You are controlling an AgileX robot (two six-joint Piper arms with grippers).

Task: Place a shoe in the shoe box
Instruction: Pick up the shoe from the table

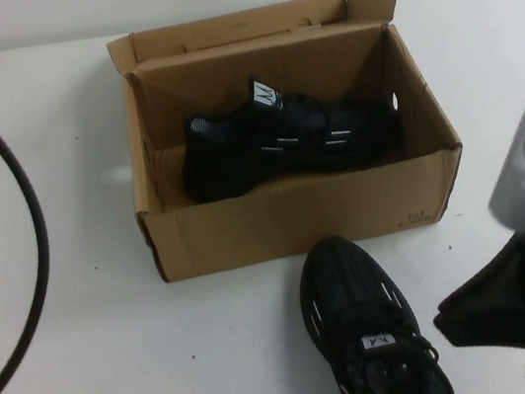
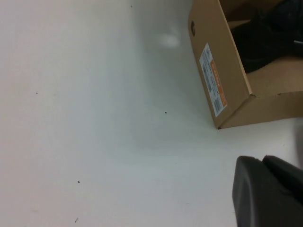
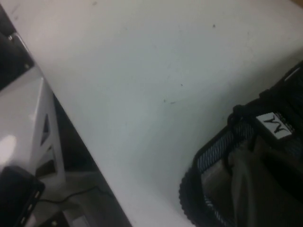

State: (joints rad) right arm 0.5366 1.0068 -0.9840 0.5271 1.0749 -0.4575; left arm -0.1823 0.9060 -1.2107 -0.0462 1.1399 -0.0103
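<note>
The right gripper hangs well above the near right corner of the surface, just to the right of the second shoe; its dark body shows from above, but I cannot tell whether its fingers are apart or together. The left gripper shows only as a dark blurred shape at the edge of its own wrist view, over bare white surface and apart from the box; I cannot tell its state either, and it is out of the high view.

The box sits open toward the far middle of the surface, its flaps standing up along the back wall. The shoe lies inside it on its side, stretched across the floor of the box, with its white tongue label up toward the back wall and short white dashes showing along its flank. A finger hole is cut in the right end wall, and small dark print sits near the front right corner. From the left wrist view the left end wall carries a white and orange label.

The second shoe stands outside, upright on the surface, its toe just in front of the box's front wall and its heel toward the near edge. A black cable curves across the left side of the surface.
</note>
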